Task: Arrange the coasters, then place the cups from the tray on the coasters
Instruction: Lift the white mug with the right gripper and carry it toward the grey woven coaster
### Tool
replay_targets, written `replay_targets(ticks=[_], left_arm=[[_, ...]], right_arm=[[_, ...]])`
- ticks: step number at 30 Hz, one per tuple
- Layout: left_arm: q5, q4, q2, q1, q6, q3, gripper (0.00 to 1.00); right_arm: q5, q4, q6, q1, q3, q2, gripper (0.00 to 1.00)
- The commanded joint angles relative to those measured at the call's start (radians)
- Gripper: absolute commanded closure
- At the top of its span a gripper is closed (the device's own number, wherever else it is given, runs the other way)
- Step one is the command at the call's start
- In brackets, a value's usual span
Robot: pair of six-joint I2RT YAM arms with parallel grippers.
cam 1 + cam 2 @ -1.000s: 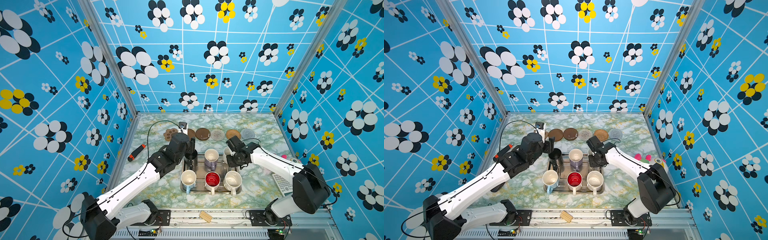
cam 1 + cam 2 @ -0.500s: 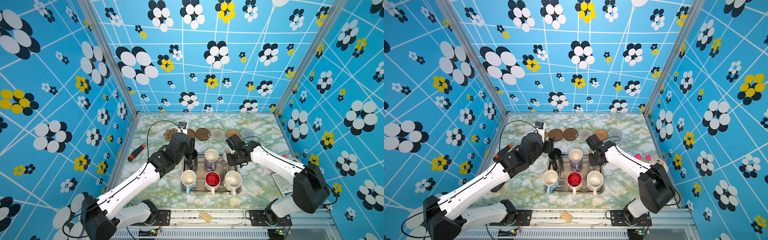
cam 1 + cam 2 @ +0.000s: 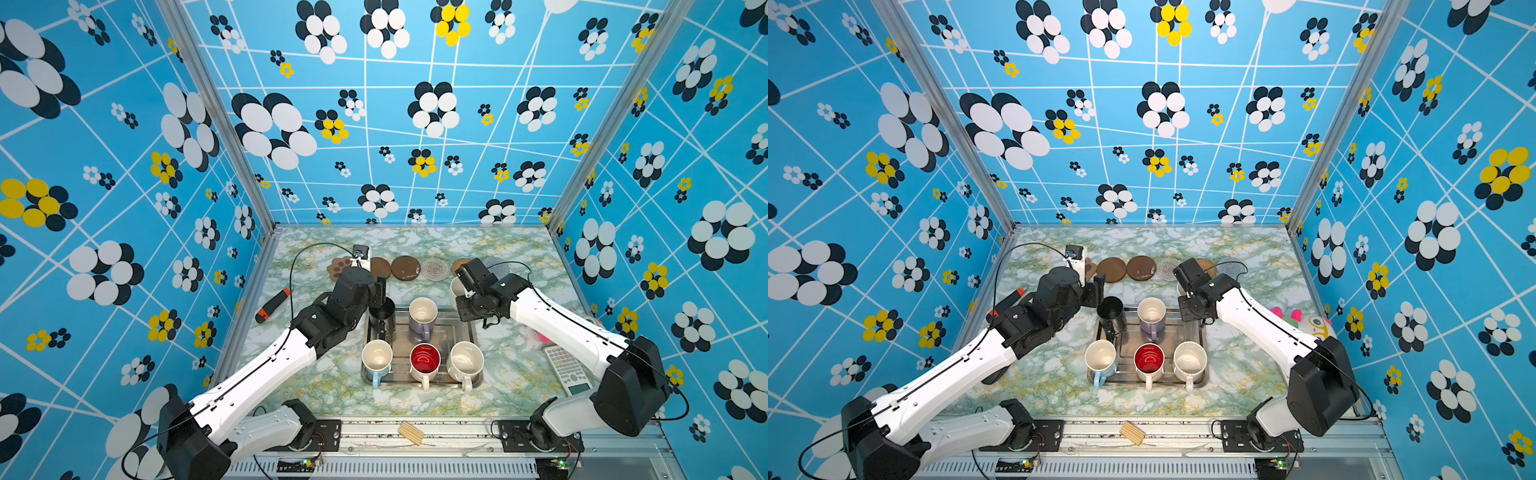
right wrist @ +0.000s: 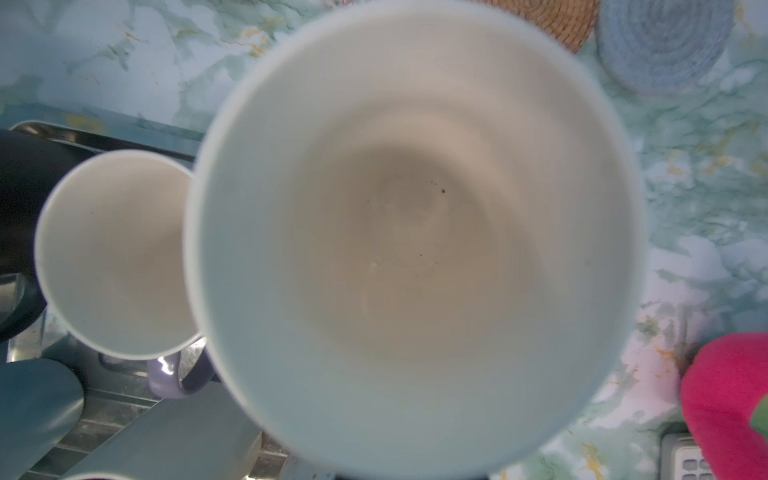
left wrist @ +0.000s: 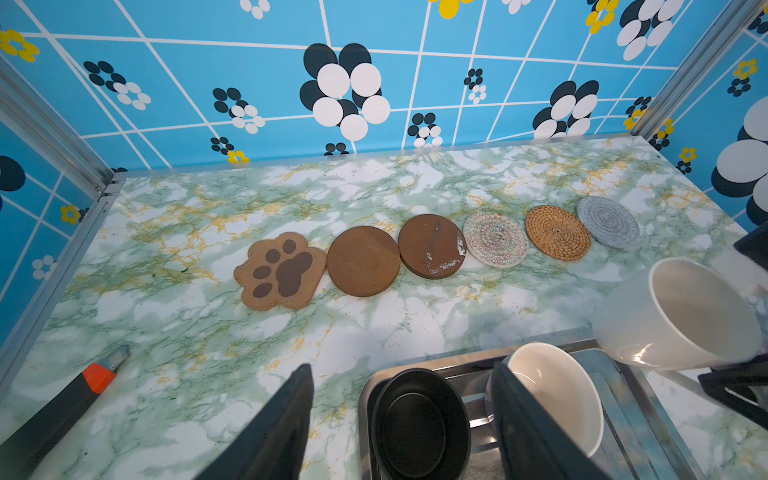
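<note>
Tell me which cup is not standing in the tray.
The cream cup: the right jaws hold it tilted in the air by the tray's far right corner. The other five stand in the tray.

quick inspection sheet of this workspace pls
surface: green-white marbled tabletop, no spills seen
job's things: six flat coasters in a back row, no mug on any; shiny rectangular steel tray holds black mug, lavender mug, light blue mug, red-lined white mug, speckled white mug; cream mug tilted, raised near the tray's far right corner
clutter: orange-black utility knife, grey calculator, pink-and-white plush toy, wooden piece on front rail
hands: left hand open, fingers either side of the black mug; right hand shut on the cream mug
cables: black cable loop at each wrist
surroundings: blue flower-patterned walls, aluminium corner posts
</note>
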Motion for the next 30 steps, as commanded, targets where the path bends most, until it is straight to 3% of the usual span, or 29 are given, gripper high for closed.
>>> replay_targets(ticks=[1, 17, 30], left_arm=[[-0.002, 0.013, -0.027, 0.014, 0.012, -0.021, 0.32], [-0.003, 0.028, -0.101, 0.068, 0.002, -0.087, 0.31], [0.052, 0.049, -0.093, 0.142, -0.023, -0.115, 0.32]], right_arm=[[0.07, 0.002, -0.037, -0.002, 0.057, -0.035, 1.0], [-0.011, 0.028, -0.092, -0.191, 0.224, 0.061, 1.0], [0.002, 0.044, -0.136, -0.388, 0.363, 0.23, 1.0]])
